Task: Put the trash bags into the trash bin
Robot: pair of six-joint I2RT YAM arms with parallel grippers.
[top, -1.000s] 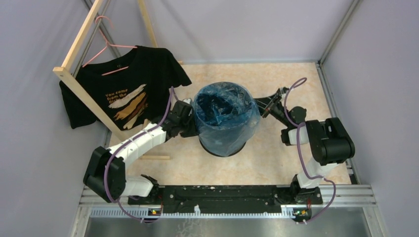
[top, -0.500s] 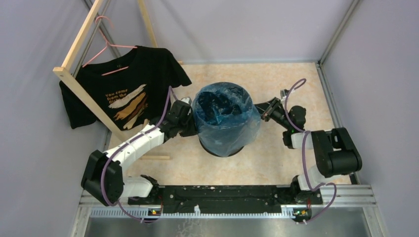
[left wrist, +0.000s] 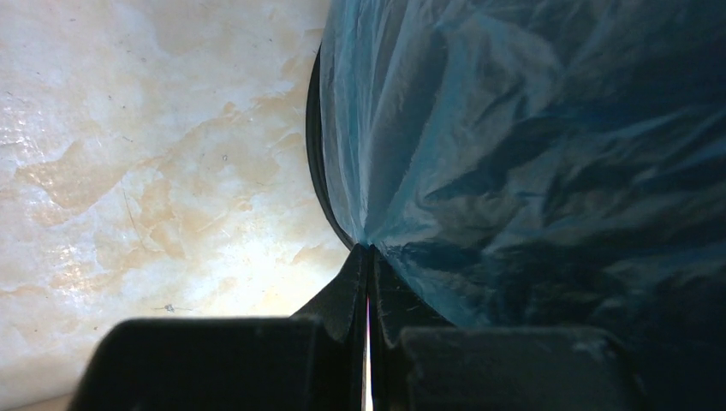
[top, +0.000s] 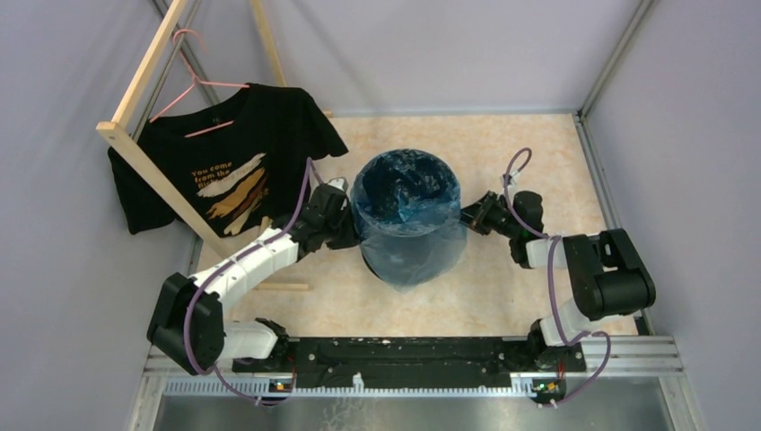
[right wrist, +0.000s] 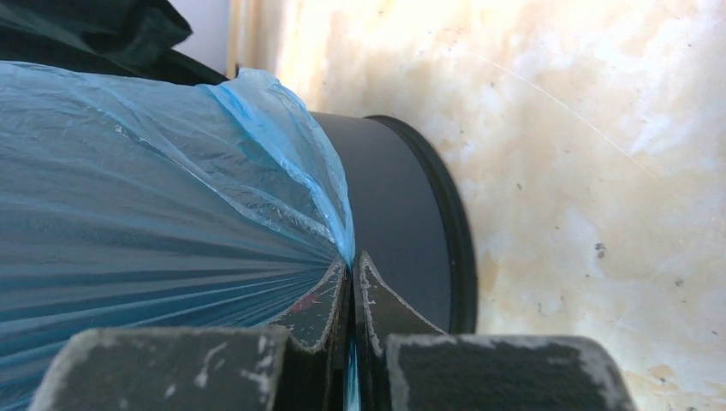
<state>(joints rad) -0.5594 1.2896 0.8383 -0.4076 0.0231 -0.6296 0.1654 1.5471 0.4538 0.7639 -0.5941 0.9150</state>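
Thin translucent light-blue plastic trash bag (top: 408, 193) drapes over the dark round cylindrical bin (right wrist: 402, 223), mid-worktop (top: 502, 296). Left claw (left wrist: 370, 257) and right claw (right wrist: 351, 267) are both pinched tight on bag film, on opposite sides.

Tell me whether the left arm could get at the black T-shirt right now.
Probably not yet: the left gripper is shut on the trash bag at the trash bin, though the T-shirt hangs close beside that arm.

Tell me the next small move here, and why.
Likely pull both pincers slightly lower: the left pincer and right pincer each pinch the cuff of the trash bag on opposite sides of the bin, whose wall below the cuff is bare.
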